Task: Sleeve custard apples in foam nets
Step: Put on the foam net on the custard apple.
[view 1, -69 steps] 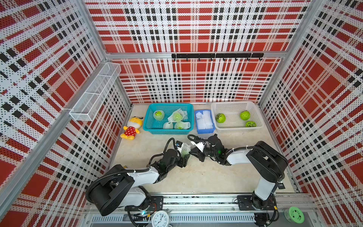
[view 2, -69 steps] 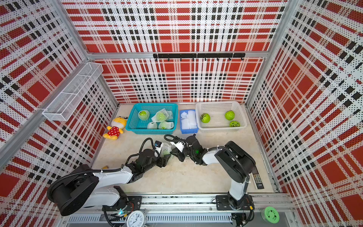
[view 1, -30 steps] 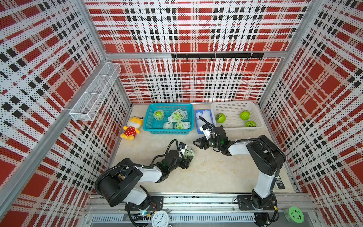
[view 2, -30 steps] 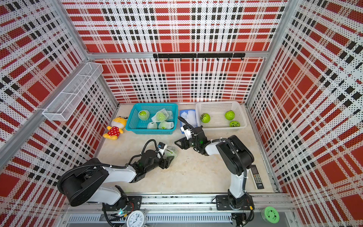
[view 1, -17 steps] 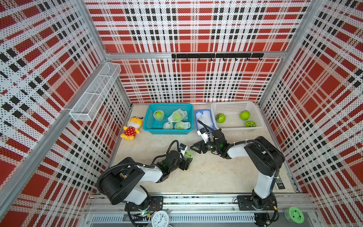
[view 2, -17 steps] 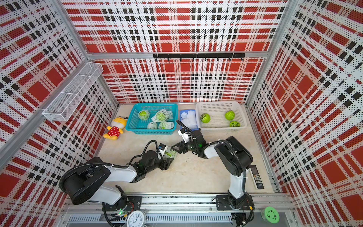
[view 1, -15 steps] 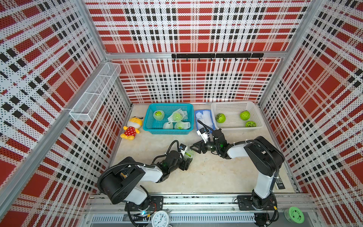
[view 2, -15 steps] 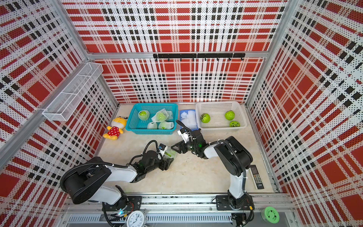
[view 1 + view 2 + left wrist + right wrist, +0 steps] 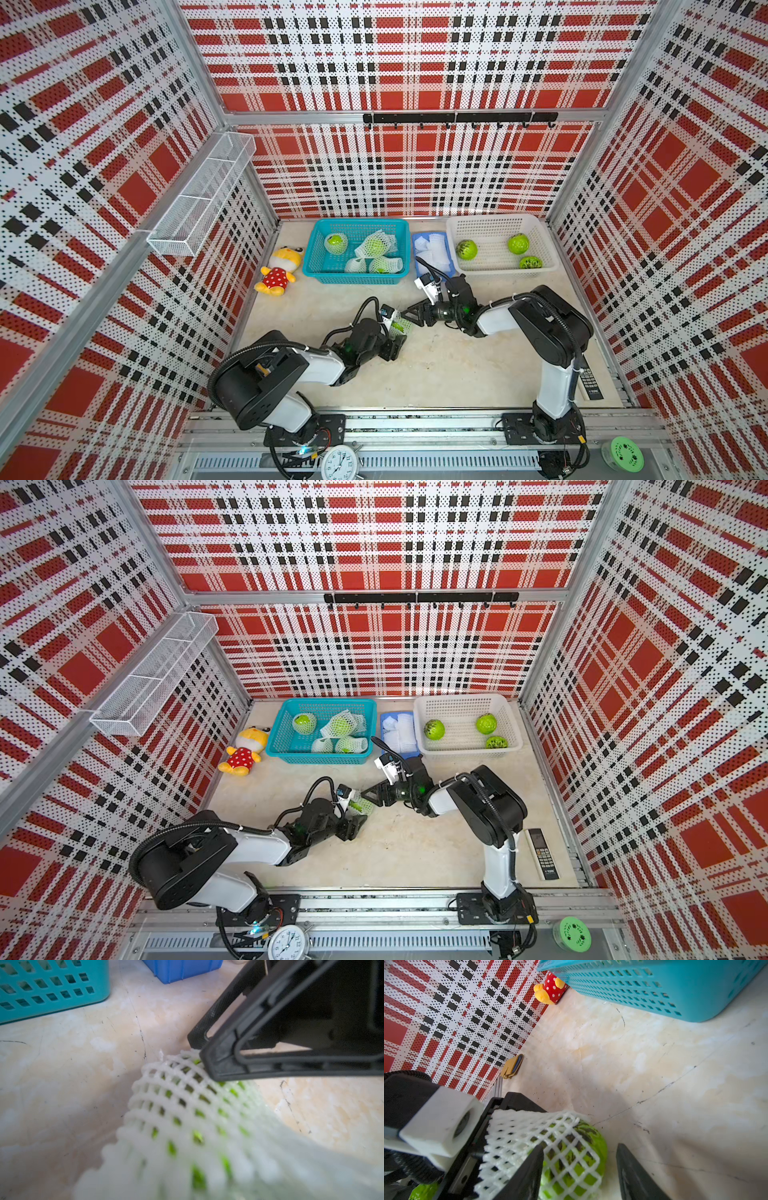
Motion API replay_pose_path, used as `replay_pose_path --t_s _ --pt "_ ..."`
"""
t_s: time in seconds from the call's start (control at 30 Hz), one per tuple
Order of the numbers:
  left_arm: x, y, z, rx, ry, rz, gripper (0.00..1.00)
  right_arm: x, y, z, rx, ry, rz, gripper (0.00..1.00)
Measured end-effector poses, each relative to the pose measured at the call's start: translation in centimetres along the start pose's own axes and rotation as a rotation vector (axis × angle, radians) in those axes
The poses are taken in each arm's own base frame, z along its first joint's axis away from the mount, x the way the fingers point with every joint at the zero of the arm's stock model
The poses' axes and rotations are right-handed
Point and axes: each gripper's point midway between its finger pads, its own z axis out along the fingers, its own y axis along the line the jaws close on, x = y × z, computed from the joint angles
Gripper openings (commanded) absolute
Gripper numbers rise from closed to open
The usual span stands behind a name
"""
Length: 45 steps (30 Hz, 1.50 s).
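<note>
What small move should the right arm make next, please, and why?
Probably close the right end effector on the foam net and pull onward: its jaws stand open astride the rim, the custard apple is partly bare, and the left end effector grips it.

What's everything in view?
Bumpy green custard apples, bare: 3, green, white plastic lattice basket.
Custard apples in white foam nets: 4, green, teal plastic basket.
Half-sleeved custard apple: 1, green, in left gripper.
Spare foam nets: count unclear, white, blue plastic tray.
Plush toy: 1, yellow-red, beside teal basket.
Wire mesh shelf: 1, white, left wall.
Hook rail: 1, black, back wall.
Remote control: 1, dark, right edge.
Alarm clock: 1, white, front rail.
Round disc: 1, green, front right.
Left gripper: black, shut on half-sleeved custard apple.
Right gripper: black, open at its net.
</note>
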Motion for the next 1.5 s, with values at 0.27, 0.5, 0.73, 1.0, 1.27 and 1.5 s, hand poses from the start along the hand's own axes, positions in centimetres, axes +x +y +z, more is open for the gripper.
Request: replay_pose_path --t_s 0.27,0.5,0.73,1.0,1.27,1.5 --pt "0.0 0.1 0.0 -0.001 0.000 -0.001 0.75 -0.4 0.0 0.2 -0.007 -0.009 -0.005 0.34" --pt "0.1 0.1 0.0 -0.002 0.002 -0.001 0.75 -0.7 0.0 0.3 -0.008 -0.023 -0.013 0.11" --pt "0.4 0.2 0.1 -0.005 0.012 -0.003 0.75 -0.3 -0.5 0.3 0.011 -0.010 0.001 0.00" --pt "0.1 0.1 0.3 -0.001 0.011 -0.001 0.61 0.2 -1.3 0.3 0.048 0.001 0.011 0.00" --pt "0.4 0.1 0.4 0.000 0.020 0.000 0.58 0.4 -1.8 0.2 0.072 0.007 0.001 0.00" --pt "0.6 0.2 0.5 -0.001 0.024 -0.001 0.55 0.9 -2.3 0.1 0.097 0.009 0.009 0.00"
